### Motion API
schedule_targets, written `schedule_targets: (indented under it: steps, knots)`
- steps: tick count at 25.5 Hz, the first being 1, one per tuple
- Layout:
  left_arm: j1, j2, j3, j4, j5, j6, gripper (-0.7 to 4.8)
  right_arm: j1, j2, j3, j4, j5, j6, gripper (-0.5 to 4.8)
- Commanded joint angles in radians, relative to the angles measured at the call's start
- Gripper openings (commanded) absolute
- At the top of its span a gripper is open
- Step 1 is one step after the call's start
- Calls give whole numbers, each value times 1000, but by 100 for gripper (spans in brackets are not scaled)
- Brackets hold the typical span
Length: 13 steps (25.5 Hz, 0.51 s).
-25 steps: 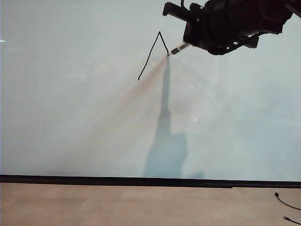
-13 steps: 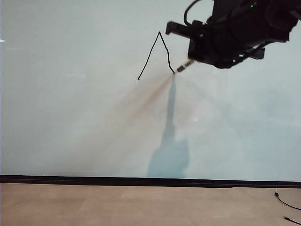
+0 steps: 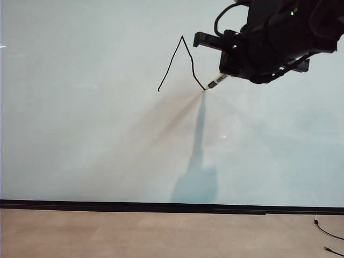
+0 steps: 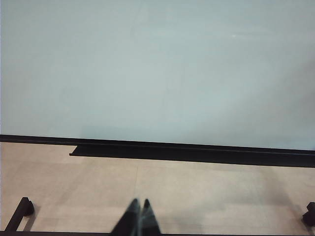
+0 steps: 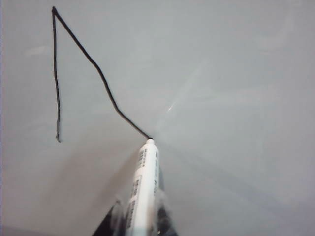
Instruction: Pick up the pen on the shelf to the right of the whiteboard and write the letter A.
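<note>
The right gripper (image 3: 228, 72) is up against the whiteboard (image 3: 80, 150), its jaws clamped on the pen (image 3: 217, 81) near the back of the barrel, so the front of the pen sticks out clear of the black hardware and the tip can reach the board. The pen is held slanted, tip down and to the left in the exterior view, and the tip sits at the bottom end of the right-hand stroke of the letter A (image 3: 180, 62); from the right wrist view the pen (image 5: 142, 187) looks pressed to the board there. Both slanted strokes meet at a peak, but there is no crossbar yet, so I'd say that comes next. The left gripper (image 4: 137, 216) waits low over the pale surface (image 4: 197, 187) below the board, jaws closed on nothing.
</note>
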Motion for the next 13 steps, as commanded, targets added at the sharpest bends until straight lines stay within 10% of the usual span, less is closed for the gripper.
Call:
schedule_targets:
  steps: [1,13]
  knots:
    - [0,0,2,9,0,5,-5,92,-54,5,28,-7,-74,-5]
    - [0,0,2,9,0,4,-4,61,-9,177,-150,-108,-250,-5]
